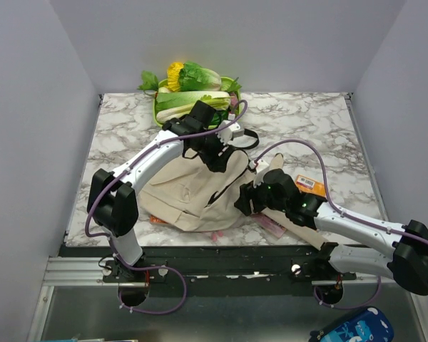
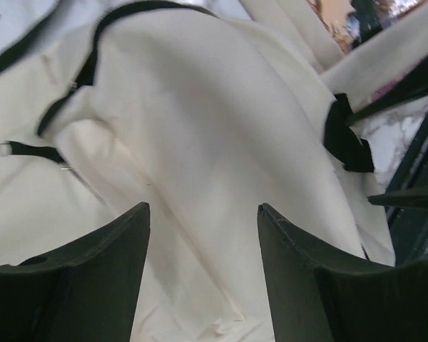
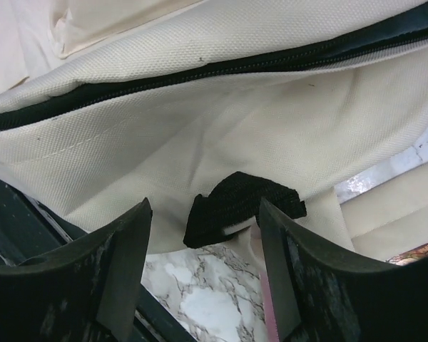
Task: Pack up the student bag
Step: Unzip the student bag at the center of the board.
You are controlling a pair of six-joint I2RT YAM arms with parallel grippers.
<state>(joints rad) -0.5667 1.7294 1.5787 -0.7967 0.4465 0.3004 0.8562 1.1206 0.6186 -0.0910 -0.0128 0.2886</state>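
The marble counter point(image 1: 321, 121) carried everything. The bag point(image 1: 189, 196) lay slumped on its near-left part, close to the front edge, and was the biggest thing on it.

The left arm reached over the bag from the left. Its end effector point(image 1: 217, 162) hung above the bag's far right part. From the left wrist, the fingers point(image 2: 114, 256) stood wide apart, with a rounded fold of the bag's cloth point(image 2: 200, 107) rising into the gap between them. Whether the fingers touched the cloth could not be told. A black zipper line point(image 2: 93, 64) curved across the fold.

The right arm came in low from the right. Its end effector point(image 1: 244, 203) sat at the bag's near right edge. From the right wrist, it point(image 3: 205, 206) was also spread wide and gripped nothing. The bag's side point(image 3: 200, 128) filled the view just ahead of it, with a dark zipper point(image 3: 221, 68) running across.

A green basket of leafy vegetables point(image 1: 192, 89) stood at the far edge, well behind the bag. An orange packet point(image 1: 310, 185) lay right of the right end effector.

A short black webbing tab point(image 3: 239, 203) hung from the bag's lower hem, straight ahead between the right fingers.
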